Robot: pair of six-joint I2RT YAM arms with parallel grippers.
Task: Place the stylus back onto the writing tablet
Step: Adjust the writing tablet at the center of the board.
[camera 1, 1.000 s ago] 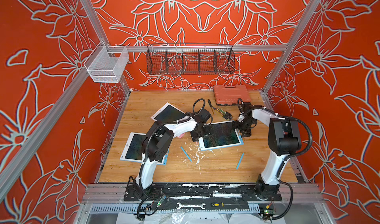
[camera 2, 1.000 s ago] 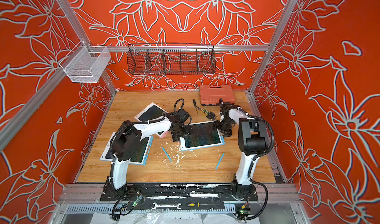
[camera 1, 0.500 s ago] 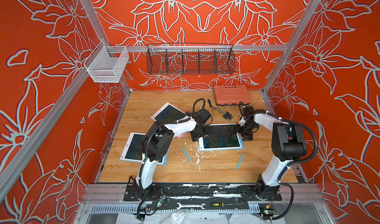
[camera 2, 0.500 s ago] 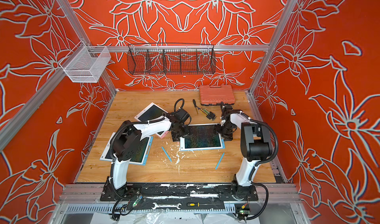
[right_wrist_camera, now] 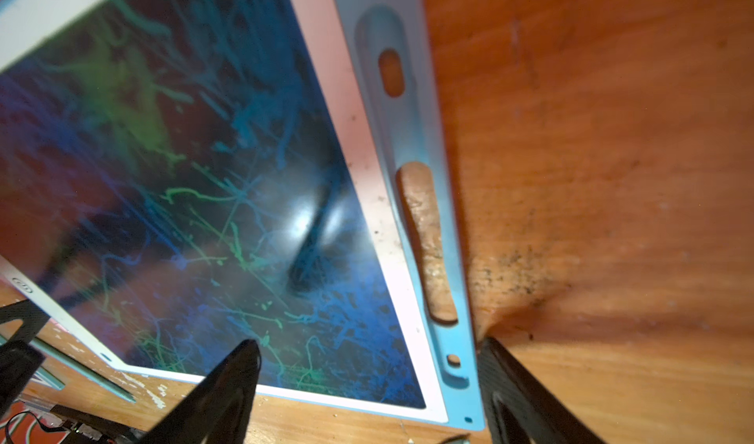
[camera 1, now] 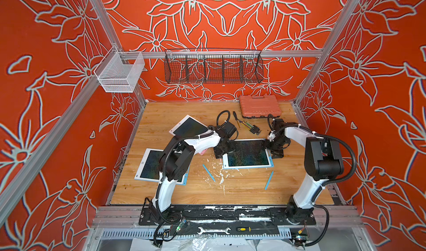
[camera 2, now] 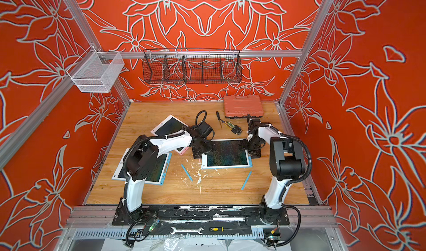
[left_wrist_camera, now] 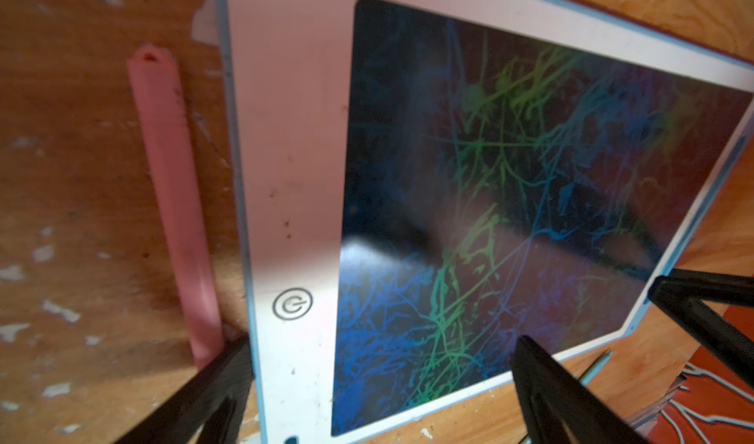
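Observation:
The writing tablet (camera 1: 247,154) (camera 2: 227,154), white-framed with a blue rim and a scribbled dark screen, lies flat mid-table. My left gripper (camera 1: 224,148) (left_wrist_camera: 379,360) is open astride its left end; one finger (left_wrist_camera: 228,372) rests outside the rim by a pink stylus (left_wrist_camera: 175,201). My right gripper (camera 1: 273,146) (right_wrist_camera: 367,356) is open astride the right end, beside the empty blue stylus slot (right_wrist_camera: 424,238). Two blue styluses lie on the wood in front: one (camera 1: 208,172) (camera 2: 186,172), another (camera 1: 269,180) (camera 2: 246,180).
A white tablet (camera 1: 189,126) lies behind the left arm and a blue-rimmed one (camera 1: 152,166) under its elbow. An orange tool case (camera 1: 259,105) and hex keys (camera 1: 250,126) sit at the back right. White flecks (camera 1: 221,176) mark the wood. Wire baskets (camera 1: 213,68) hang on the back wall.
My right arm has swung nearer and its gripper has come to the tablet's right end. The tablet has turned slightly squarer to the table's front. The left arm has stayed put.

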